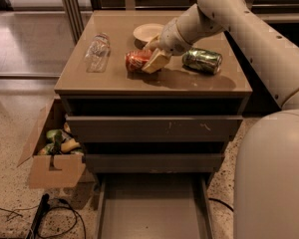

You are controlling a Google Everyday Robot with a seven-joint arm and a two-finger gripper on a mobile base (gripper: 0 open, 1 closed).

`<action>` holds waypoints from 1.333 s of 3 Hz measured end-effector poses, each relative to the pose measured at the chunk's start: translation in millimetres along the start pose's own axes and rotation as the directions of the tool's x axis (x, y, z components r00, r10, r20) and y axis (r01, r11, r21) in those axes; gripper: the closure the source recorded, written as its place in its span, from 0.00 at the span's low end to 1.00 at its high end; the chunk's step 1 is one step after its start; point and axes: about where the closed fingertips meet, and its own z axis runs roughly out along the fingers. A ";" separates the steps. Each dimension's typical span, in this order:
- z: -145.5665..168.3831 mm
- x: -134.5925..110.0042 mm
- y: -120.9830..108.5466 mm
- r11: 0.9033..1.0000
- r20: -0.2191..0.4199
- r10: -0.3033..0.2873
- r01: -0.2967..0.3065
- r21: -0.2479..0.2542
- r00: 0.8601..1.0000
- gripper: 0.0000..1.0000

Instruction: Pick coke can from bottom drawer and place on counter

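**What the view leaves out**

The gripper point(150, 54), just above the middle of the frame, clasps the coke can point(136, 61). Its near finger point(157, 60) covers the can's right end, and the far finger is mostly behind the can. Whether the can rests on the counter point(199, 83) cannot be told. The wrist hides the right edge of the plate point(145, 32) and the upper left corner of the green can point(203, 61). The bottom drawer point(154, 213) is cut off by the lower edge, its front unseen. The arm point(259, 39) runs out at the top and right edges. Things in the box point(52, 171), lower left, are too dim to name.
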 end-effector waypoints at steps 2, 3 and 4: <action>8.8 14.6 -0.1 0.999 0.008 0.030 -0.029 -0.012 1.000 0.82; 8.9 14.6 -0.1 0.999 0.008 0.030 -0.029 -0.013 1.000 0.50; 8.9 14.6 0.0 0.999 0.008 0.030 -0.029 -0.013 1.000 0.27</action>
